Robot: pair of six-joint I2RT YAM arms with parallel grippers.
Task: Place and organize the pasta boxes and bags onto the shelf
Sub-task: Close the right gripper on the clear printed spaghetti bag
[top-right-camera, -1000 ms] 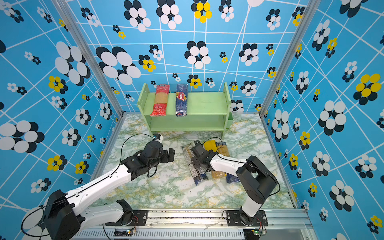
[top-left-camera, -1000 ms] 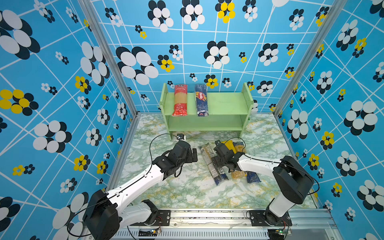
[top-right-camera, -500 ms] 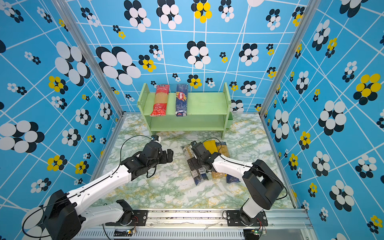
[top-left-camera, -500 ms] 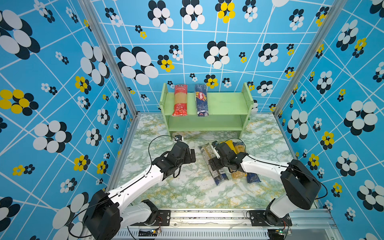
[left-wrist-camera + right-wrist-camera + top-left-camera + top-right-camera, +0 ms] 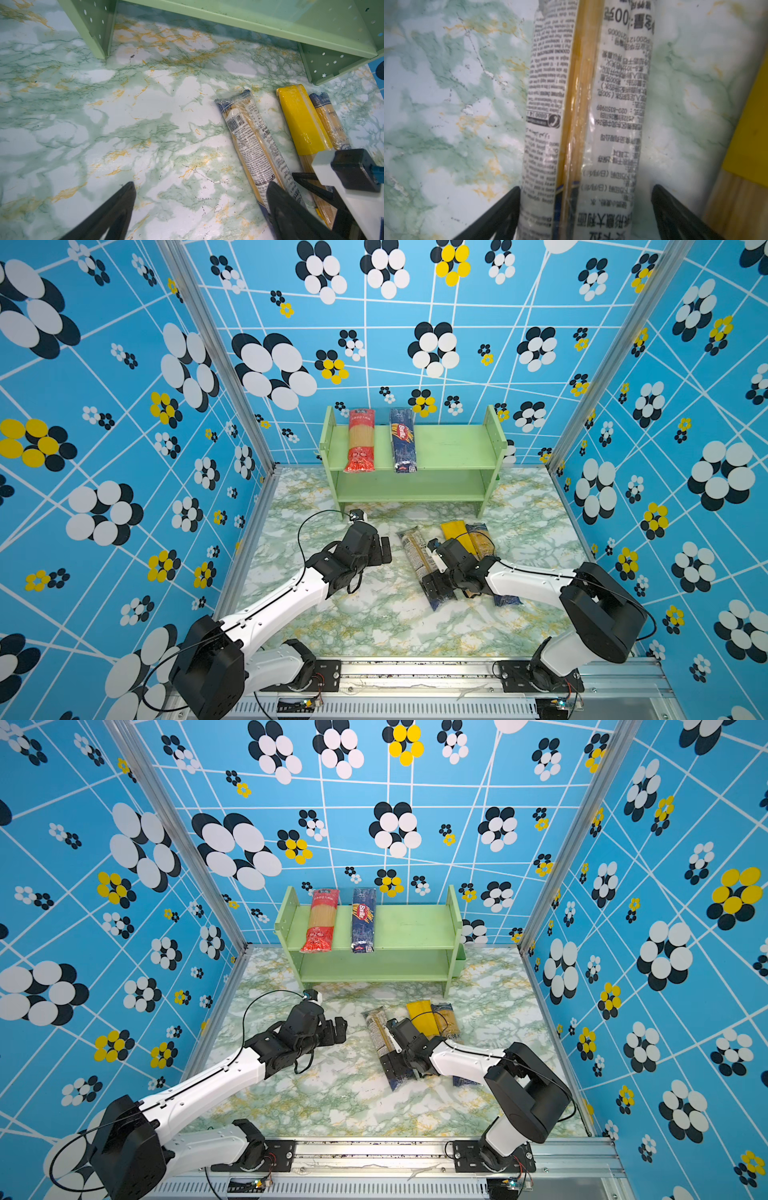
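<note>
White-labelled pack [image 5: 583, 93] straddled by spread right hand [image 5: 585, 188]

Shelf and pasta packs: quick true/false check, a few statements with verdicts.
1. The red bag and the dark blue Barilla pack lie on the shelf's top tier. True.
2. The shelf's lower tier holds a pack. False: no pack shows there.
3. The right gripper stands open astride the white-label pack. True.
4. The left gripper grips a pack. False: it is open and holds nothing.
5. Three packs lie on the marble table. True.
</note>
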